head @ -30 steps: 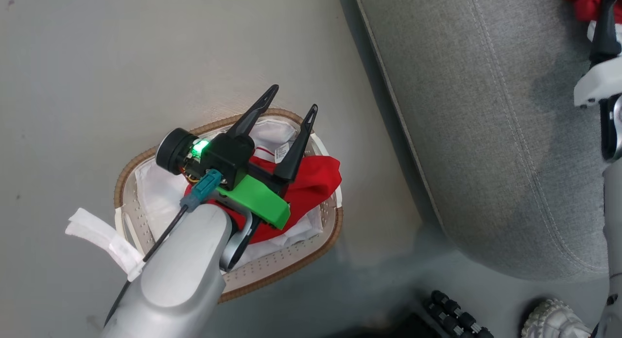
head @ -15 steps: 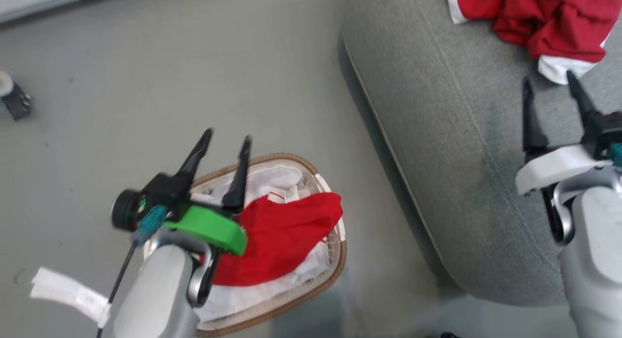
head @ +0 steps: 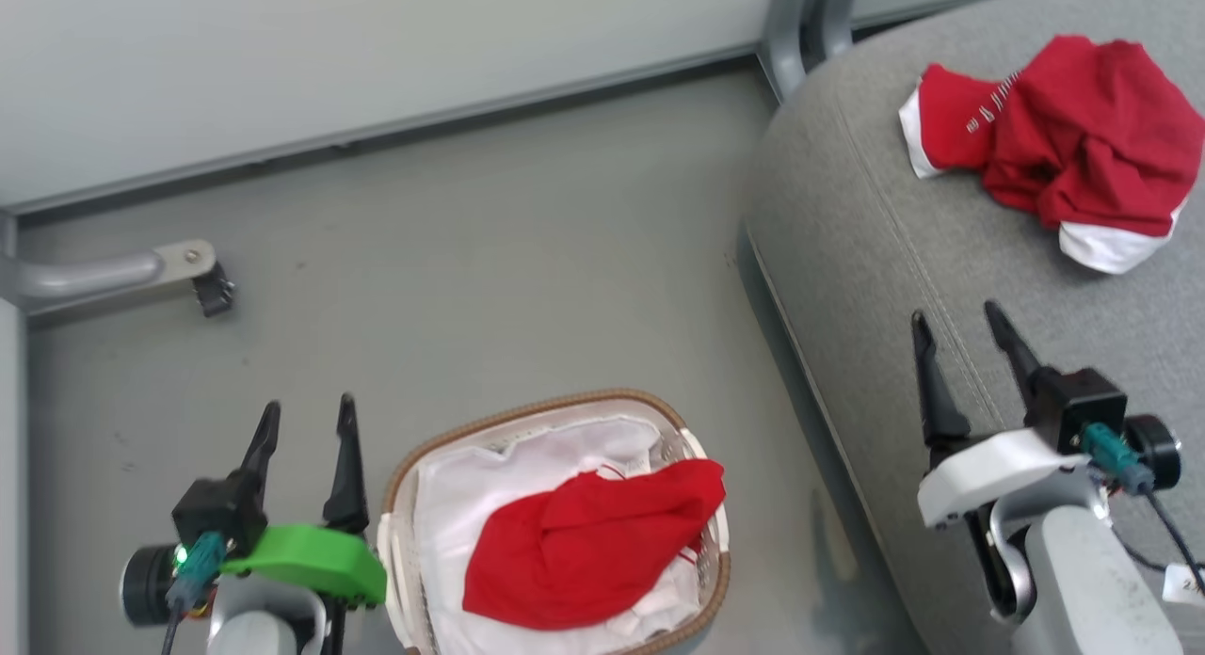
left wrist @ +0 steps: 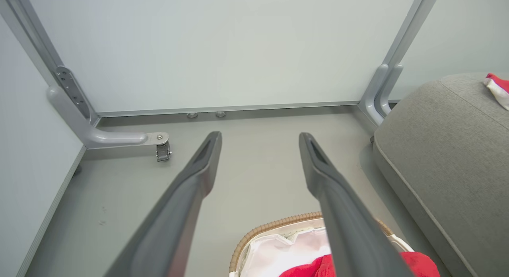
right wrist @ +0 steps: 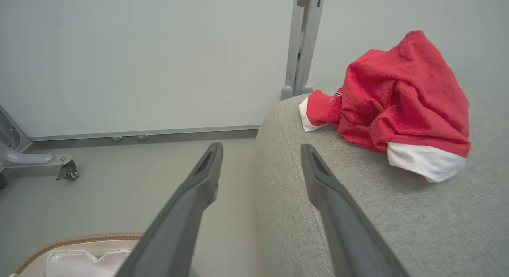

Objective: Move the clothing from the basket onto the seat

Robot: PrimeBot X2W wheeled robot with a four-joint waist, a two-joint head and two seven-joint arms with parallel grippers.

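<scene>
A red sports shirt (head: 1083, 137) with white sleeve trim lay near the far right corner of the large grey fabric seat (head: 847, 260). Another red soft-fabric garment (head: 593, 542) lay in the oval white brown-rimmed plastic basket (head: 527, 412), on the floor (head: 471, 260) beside the seat's left edge. The left fingers (head: 345, 457) hung parted and empty beside the basket. The right fingers (head: 927, 382), also parted and empty, hovered over the seat's edge.
</scene>
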